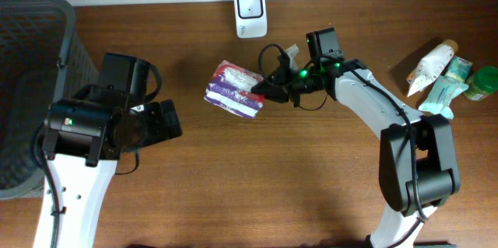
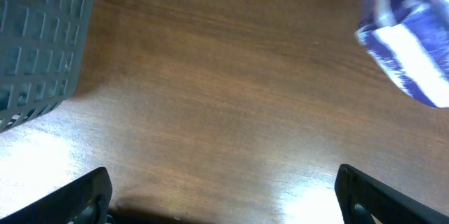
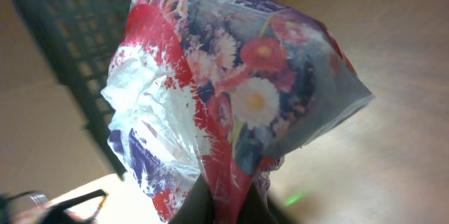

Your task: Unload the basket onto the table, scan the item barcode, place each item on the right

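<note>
I'm watching from overhead, and the wooden table is carrying a fair bit. A dark lattice basket is filling the left edge, and the white barcode scanner is sitting at the far edge with its dark window showing. On the right side a white pouch, a teal packet and a green-lidded jar are lying close together, well apart from the action.

The flower-print packet is hanging in the air over mid-table, nearer than the scanner and a little to its left. The right gripper is pinching its right end, jaws clamped tight on the wrapper. The left gripper is hanging to the packet's left, jaws spread wide and holding nothing.

The right arm's cables and wrist are covering the packet's right end from above. In the right wrist view the packet is filling the frame and hiding most of the fingers. I'm not making out any barcode. In the left wrist view only a corner of the packet is showing.

The wrapper is looking like thin, crinkled, glossy plastic, printed red, white and purple.
</note>
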`<state>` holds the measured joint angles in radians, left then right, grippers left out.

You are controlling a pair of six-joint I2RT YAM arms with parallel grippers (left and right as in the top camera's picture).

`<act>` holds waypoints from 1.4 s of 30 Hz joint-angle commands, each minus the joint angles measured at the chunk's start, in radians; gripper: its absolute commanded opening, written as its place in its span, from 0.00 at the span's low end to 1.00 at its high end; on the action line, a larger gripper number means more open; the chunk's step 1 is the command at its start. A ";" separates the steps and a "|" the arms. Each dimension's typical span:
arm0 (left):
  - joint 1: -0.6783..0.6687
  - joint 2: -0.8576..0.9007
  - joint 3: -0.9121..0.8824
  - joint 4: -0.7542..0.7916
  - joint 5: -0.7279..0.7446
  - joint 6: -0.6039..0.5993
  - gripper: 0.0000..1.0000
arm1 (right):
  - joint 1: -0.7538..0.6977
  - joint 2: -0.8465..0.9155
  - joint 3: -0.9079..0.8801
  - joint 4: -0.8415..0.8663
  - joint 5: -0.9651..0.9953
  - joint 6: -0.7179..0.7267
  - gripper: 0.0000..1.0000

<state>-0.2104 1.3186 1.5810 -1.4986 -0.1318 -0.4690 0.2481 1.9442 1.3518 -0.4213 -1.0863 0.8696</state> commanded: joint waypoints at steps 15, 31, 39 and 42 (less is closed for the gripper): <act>-0.003 -0.004 0.003 0.002 -0.008 -0.010 0.99 | 0.007 -0.008 0.019 0.138 0.142 0.064 0.04; -0.003 -0.004 0.003 0.002 -0.007 -0.009 0.99 | 0.026 -0.003 -0.088 -0.110 0.832 -0.184 0.58; -0.003 -0.004 0.003 0.002 -0.007 -0.009 0.99 | 0.026 -0.002 -0.106 0.154 0.586 -0.186 0.04; -0.003 -0.004 0.003 0.002 -0.007 -0.009 0.99 | 0.026 -0.002 0.110 0.212 0.592 -0.185 0.04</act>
<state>-0.2104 1.3186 1.5810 -1.4982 -0.1318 -0.4690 0.2684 1.9537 1.3083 -0.2333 -0.4778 0.6846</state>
